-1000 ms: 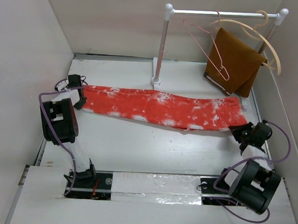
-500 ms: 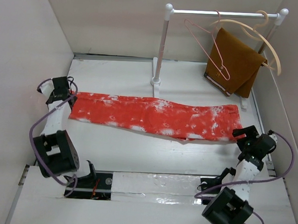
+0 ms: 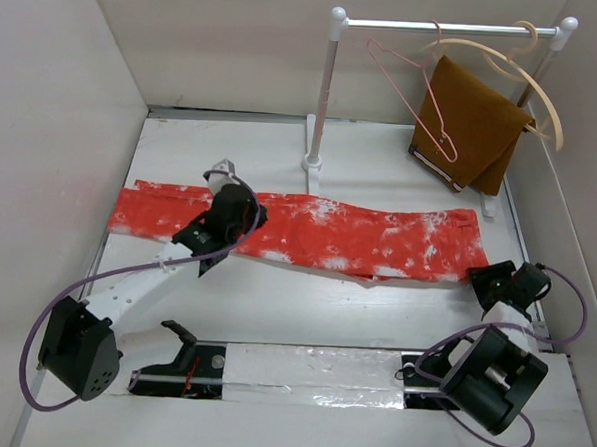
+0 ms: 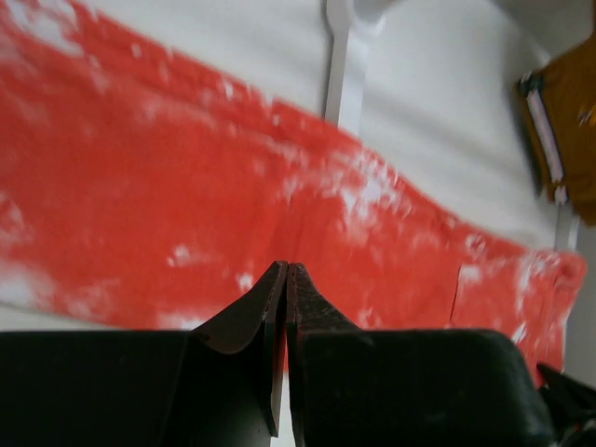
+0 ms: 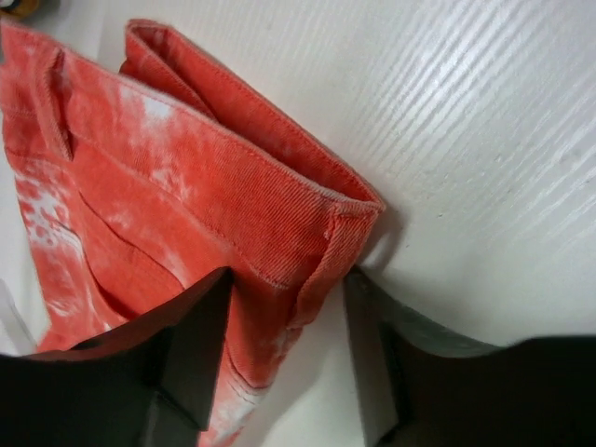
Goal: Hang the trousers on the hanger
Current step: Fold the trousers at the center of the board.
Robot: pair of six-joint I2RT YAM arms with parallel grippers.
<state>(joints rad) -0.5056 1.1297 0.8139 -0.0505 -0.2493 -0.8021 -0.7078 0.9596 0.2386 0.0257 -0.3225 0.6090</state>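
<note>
Within right pincer [image 5: 286, 279], trousers [image 5: 168, 186] corner

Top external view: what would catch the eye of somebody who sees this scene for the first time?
The orange-red trousers, mottled white, lie stretched flat across the table from left to right. The left tool, shut, hangs over their left half, while the right tool stands open around the corner at their right end. At the back right, a brown cloth and a pink hanger hang on a rail.
</note>
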